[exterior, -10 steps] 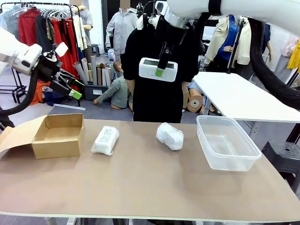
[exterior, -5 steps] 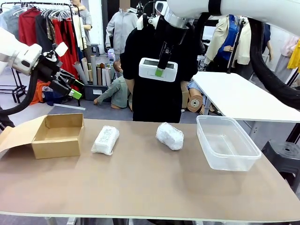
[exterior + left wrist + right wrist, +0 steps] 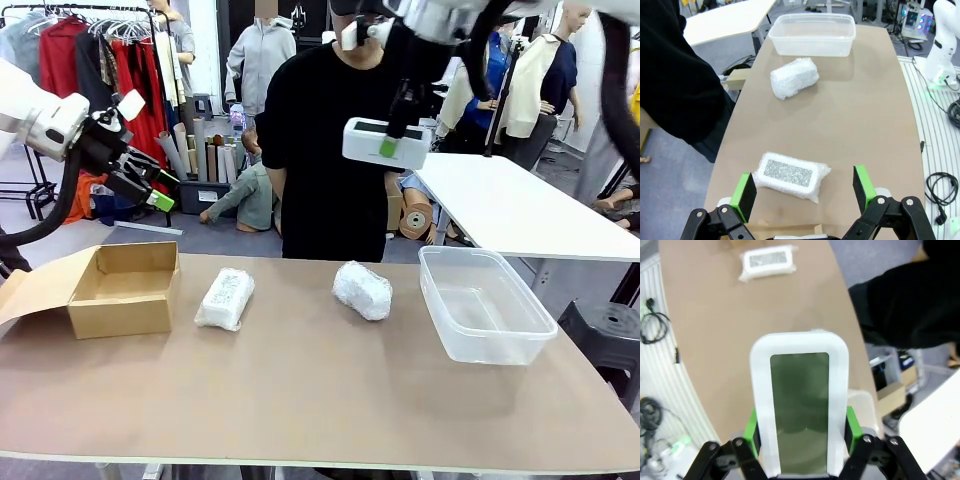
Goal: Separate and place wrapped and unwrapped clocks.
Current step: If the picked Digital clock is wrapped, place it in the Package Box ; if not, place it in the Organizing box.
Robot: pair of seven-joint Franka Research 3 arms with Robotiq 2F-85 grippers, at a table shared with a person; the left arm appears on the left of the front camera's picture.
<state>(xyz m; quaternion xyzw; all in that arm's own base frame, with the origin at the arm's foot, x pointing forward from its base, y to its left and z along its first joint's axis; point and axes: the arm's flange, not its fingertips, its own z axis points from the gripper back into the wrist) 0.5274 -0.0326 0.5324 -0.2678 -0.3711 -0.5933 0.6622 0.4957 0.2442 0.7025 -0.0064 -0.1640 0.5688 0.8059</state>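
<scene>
Front view: right tool point(image 3: 390, 145) high over the far side of the table point(image 3: 300, 400), in front of a person point(image 3: 320, 150) in black, clamped on the clock point(image 3: 365, 143). Clock held level, well above everything on the table; one green pad across its front, the other finger hidden behind it. Arm cut off by the top edge. Left tool point(image 3: 158, 190) raised beyond the box point(image 3: 120, 318), jaws spread, nothing between them; arm cut off at the left edge. Box flap partly out of frame. On the table, left to right: box, flat bundle point(image 3: 226, 298), round bundle point(image 3: 362, 290), clear tub point(image 3: 490, 350), each apart from the next.

Left wrist view: left tool point(image 3: 805, 192) wide open above the flat bundle point(image 3: 790, 174), not touching it. Grey speckled panel showing through the wrap, nothing on it legible. Round bundle point(image 3: 794, 77) farther off, tub point(image 3: 812, 45) beyond it. Black clothing point(image 3: 675, 75) covering the upper left.

Right wrist view: right tool point(image 3: 800, 432) closed on the long sides of the clock point(image 3: 799, 405), green pads pressed to both edges. Screen plain grey-green, no digits or lettering to read. Clock's lower end hidden between the fingers. Flat bundle point(image 3: 767, 261) far below on the table point(image 3: 715, 340). Pale corner point(image 3: 862, 402) peeping from behind the clock, too little of it to name.
</scene>
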